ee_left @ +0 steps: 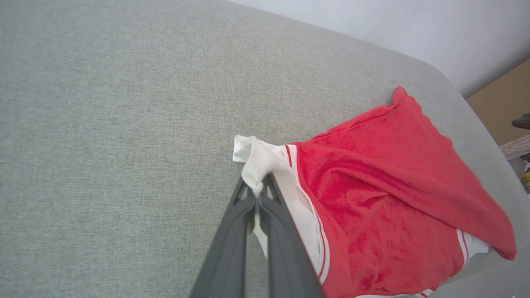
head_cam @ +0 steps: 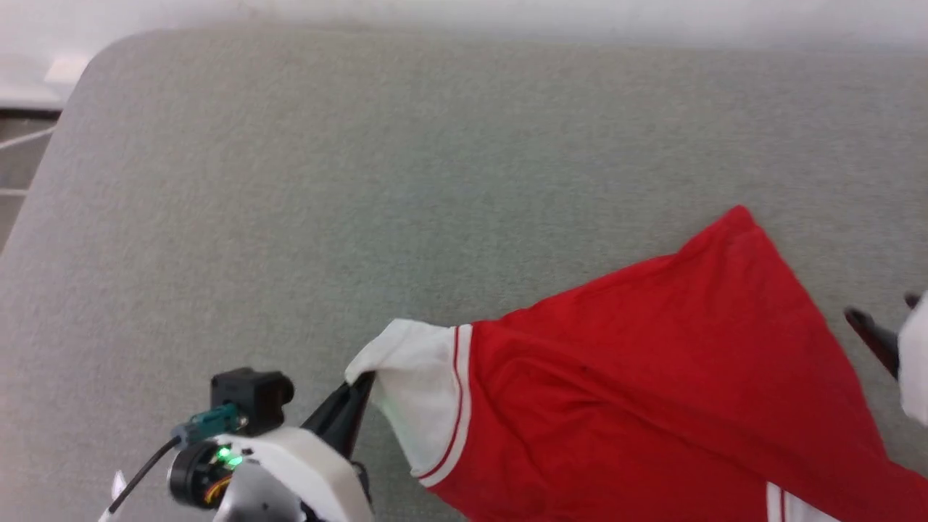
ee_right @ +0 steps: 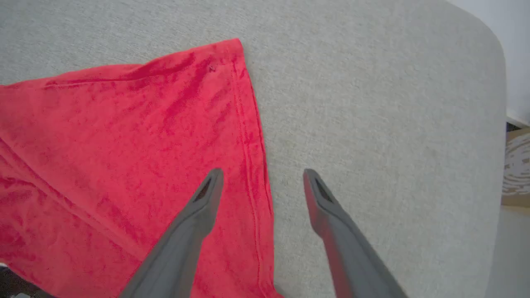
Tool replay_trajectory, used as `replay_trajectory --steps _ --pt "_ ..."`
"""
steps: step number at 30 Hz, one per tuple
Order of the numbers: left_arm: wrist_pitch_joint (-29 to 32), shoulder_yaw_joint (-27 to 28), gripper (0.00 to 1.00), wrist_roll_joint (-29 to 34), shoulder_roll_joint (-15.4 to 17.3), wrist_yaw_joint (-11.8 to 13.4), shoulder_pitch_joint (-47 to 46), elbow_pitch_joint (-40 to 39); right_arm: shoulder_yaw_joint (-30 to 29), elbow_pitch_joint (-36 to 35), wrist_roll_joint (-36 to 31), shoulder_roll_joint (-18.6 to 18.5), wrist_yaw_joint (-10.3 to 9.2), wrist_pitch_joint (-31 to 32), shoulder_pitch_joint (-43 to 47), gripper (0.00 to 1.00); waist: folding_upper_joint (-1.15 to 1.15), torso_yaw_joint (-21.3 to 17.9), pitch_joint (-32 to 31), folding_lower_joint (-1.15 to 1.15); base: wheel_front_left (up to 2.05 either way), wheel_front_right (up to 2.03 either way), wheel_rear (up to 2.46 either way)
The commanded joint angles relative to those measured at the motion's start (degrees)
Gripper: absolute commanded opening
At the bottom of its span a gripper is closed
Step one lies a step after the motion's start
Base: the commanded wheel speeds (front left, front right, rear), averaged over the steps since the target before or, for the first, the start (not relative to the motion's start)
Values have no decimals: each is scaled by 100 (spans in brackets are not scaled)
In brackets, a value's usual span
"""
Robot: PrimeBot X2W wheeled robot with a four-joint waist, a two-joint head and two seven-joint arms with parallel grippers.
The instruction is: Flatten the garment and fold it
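Note:
The garment (head_cam: 652, 377) is a red T-shirt with white sleeves, spread in a slanted, wrinkled shape over the grey cushioned surface (head_cam: 362, 181). My left gripper (head_cam: 360, 388) is shut on the tip of its white sleeve (ee_left: 258, 165), lifting that corner near the lower middle of the head view. In the right wrist view my right gripper (ee_right: 263, 182) stands open above the garment's red hem edge (ee_right: 248, 124), with nothing between its fingers (ee_right: 207, 194). One of its dark fingers (head_cam: 870, 333) shows at the right edge of the head view. No lettering shows on the upper side.
The grey surface has a rounded far-left corner (head_cam: 109, 58) and a rounded edge at the right (ee_right: 492, 82). A pale wall (ee_left: 393, 20) lies behind, and tan floor or furniture (ee_left: 505, 103) lies beyond the surface's right end.

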Motion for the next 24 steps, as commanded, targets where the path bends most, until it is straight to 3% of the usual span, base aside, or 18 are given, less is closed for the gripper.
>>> replay_trajectory --steps 1,11,20,21,22,24 --pt "1 -41 0 60 -66 7 -141 -42 145 127 -75 8 -5 -48 -236 100 0 329 289 -1 0 0 0" --pt "-89 -511 0 191 -622 -220 -766 210 788 1748 -724 -84 -5 12 -1690 100 0 1103 935 -1 0 0 0" --pt "-261 -758 0 183 -963 -401 -995 592 1414 2668 -842 -441 -5 210 -1796 100 0 1497 1173 -1 0 0 0" --pt "-277 -768 0 179 -977 -412 -1000 628 1507 2736 -812 -468 -5 257 -1743 24 0 1510 1175 -1 0 0 0" --pt "-288 -777 0 178 -987 -421 -1006 662 1562 2796 -783 -486 -5 289 -1695 0 0 1519 1172 -1 0 0 0" --pt "-302 -786 0 175 -1000 -432 -1025 724 1643 2874 -730 -526 -5 246 -1647 0 0 1525 1154 -1 0 0 0"
